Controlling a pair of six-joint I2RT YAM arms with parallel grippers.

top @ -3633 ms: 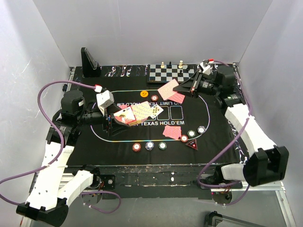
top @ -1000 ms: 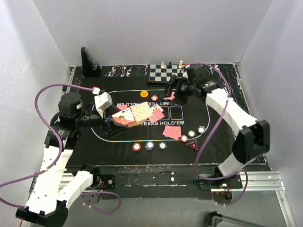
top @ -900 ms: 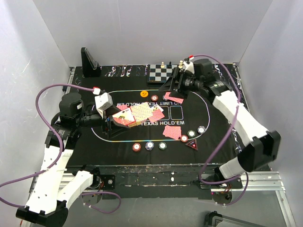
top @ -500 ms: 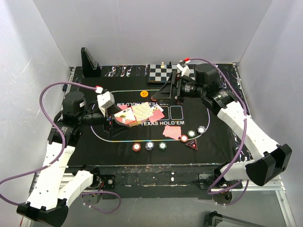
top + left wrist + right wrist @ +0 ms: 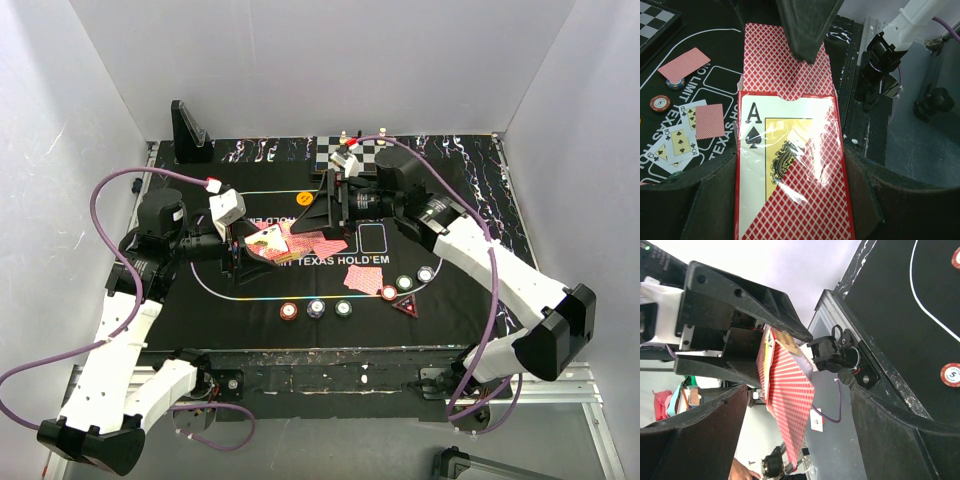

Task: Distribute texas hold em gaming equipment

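Observation:
My left gripper [image 5: 790,175] is shut on a red card box [image 5: 790,195] with an ace of spades on its face. A red-backed playing card [image 5: 785,65] sticks out of the box's open end. My right gripper [image 5: 800,435] stands open, its fingers on either side of that card [image 5: 790,395] without touching it. From above, the right gripper [image 5: 310,212] meets the box [image 5: 265,243] over the mat's left half. More cards [image 5: 322,243] and poker chips [image 5: 316,307] lie on the mat, with a dark red triangular marker [image 5: 406,305] at the front right.
A chessboard [image 5: 350,150] with pieces sits at the back edge. A black stand [image 5: 188,130] is at the back left corner. An orange chip [image 5: 304,198] lies behind the box. The black mat [image 5: 450,250] covers most of the table.
The right arm swung left from the far side of the mat to the box in my left gripper, and its jaws opened wider. The left gripper kept hold of the box.

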